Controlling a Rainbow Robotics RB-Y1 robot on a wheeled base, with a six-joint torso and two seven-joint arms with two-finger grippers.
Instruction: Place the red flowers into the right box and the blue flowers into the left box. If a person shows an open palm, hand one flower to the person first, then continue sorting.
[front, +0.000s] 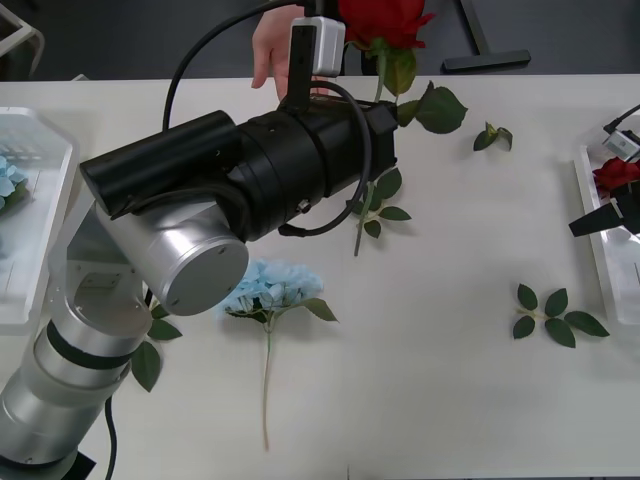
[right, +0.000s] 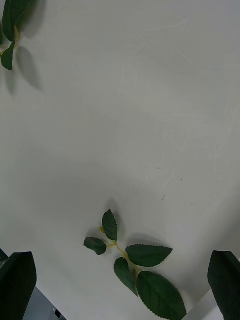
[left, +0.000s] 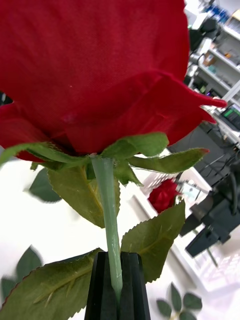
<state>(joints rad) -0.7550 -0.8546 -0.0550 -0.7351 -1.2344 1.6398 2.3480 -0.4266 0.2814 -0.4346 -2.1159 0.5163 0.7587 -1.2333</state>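
1 red rose (left: 100, 75) is clamped by the left gripper (left: 116, 285), raised beside the person's hand (front: 270, 45). The right gripper (right: 120, 280) hovers with fingers apart near the right box (front: 600, 250), which holds 1 rose (front: 615, 172). 1 blue flower (front: 272, 288) remains unsorted on the table.

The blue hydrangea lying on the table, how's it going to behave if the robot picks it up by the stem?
The blue hydrangea would probably feel top-heavy: its fluffy head is wide against a very thin stem. Gripped low, the stem may bend and the head droop or swing. It looks light, like the red rose that the left gripper holds upright by its stem alone.
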